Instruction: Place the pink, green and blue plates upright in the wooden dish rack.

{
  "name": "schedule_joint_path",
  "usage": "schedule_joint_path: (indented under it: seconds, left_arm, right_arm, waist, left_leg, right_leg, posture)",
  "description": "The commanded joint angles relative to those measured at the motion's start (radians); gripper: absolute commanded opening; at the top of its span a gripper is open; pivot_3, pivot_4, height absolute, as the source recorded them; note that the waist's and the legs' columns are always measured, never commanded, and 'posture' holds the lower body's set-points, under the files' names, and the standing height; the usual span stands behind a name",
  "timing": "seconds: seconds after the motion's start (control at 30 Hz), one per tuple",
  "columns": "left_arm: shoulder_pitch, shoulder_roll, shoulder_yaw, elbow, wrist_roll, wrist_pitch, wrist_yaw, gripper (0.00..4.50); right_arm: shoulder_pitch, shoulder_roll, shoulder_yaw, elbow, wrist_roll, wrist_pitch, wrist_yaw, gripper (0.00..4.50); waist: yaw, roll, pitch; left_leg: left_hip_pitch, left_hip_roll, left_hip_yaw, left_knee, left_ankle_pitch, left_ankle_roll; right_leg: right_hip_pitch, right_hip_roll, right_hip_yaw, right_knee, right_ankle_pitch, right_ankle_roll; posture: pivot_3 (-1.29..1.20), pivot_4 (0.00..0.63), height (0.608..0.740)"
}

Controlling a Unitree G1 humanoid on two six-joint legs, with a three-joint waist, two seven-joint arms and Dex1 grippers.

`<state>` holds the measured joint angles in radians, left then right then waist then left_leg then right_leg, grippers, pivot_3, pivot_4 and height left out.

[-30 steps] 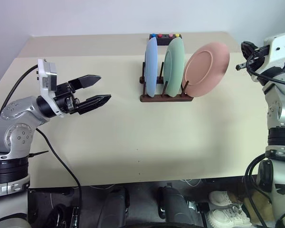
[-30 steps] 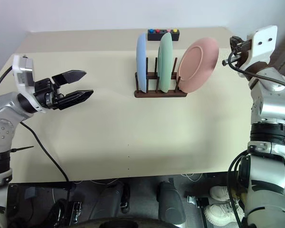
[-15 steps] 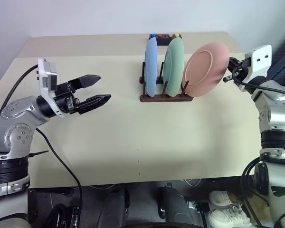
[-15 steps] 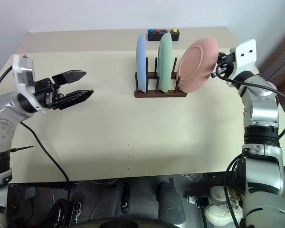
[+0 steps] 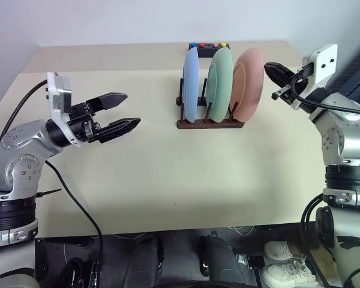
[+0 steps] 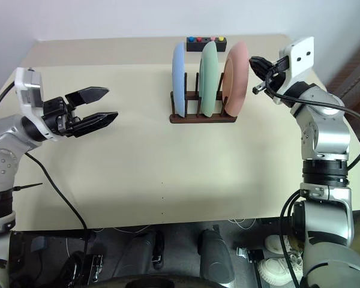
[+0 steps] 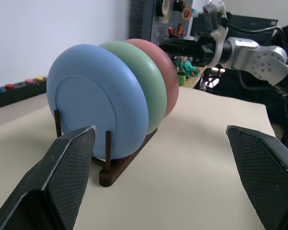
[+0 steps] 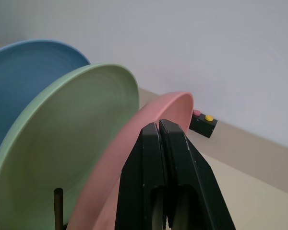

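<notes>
Plates upright in rack, button box behind; right jaws closed, left jaws spread wide

Three plates stand upright, side by side, in the dish rack toward the back of the counter: the blue plate is leftmost, the green plate in the middle, the pink plate rightmost. Behind the rack lies a button box. The left gripper hovers well left of the rack; the right gripper sits just beside the pink plate's upper right edge.
</notes>
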<state>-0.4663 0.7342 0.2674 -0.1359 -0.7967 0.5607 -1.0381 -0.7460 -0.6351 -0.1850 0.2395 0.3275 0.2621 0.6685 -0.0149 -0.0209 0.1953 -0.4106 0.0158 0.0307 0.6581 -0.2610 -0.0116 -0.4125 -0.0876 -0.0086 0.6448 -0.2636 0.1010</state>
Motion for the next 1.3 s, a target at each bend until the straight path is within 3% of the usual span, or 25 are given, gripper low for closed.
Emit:
schedule_joint_path:
  seconds: [0.03,0.57,0.93,1.3]
  left_arm:
    - [0.000,0.012,0.029,-0.026,-0.010,-0.006,0.005,4.50]
    - [-0.013,0.008,0.022,-0.005,-0.003,-0.013,-0.005,4.50]
    - [-0.008,0.016,0.031,-0.014,-0.011,-0.006,-0.003,4.50]
    - [-0.006,0.017,0.031,-0.017,-0.012,-0.007,-0.004,4.50]
  right_arm:
    - [-0.035,-0.005,-0.034,-0.009,0.006,-0.009,-0.023,0.02]
    - [-0.112,0.078,-0.026,-0.192,0.111,0.104,-0.085,0.02]
    - [-0.031,0.124,0.089,-0.238,0.010,0.079,-0.086,0.02]
    - [-0.011,0.129,0.093,-0.220,-0.029,0.054,-0.087,0.02]
  waist:
    - [0.000,0.000,0.000]
    - [-0.001,0.000,0.000]
    - [0.001,0.000,0.000]
    - [0.000,0.000,0.000]
  left_leg:
    - [0.000,0.000,0.000,0.000,0.000,0.000]
    - [0.000,0.000,0.000,0.000,0.000,0.000]
    - [0.000,0.000,0.000,0.001,0.000,0.000]
    - [0.000,0.000,0.000,0.001,0.000,0.000]
  right_leg:
    - [0.000,0.000,0.000,0.000,0.000,0.000]
    - [0.000,0.000,0.000,0.001,0.000,0.000]
    - [0.000,0.000,0.000,0.001,0.000,0.000]
    - [0.000,0.000,0.000,0.001,0.000,0.000]
  posture:
    - [0.00,0.150,0.740]
    - [0.00,0.150,0.740]
    - [0.00,0.150,0.740]
    - [0.00,0.150,0.740]
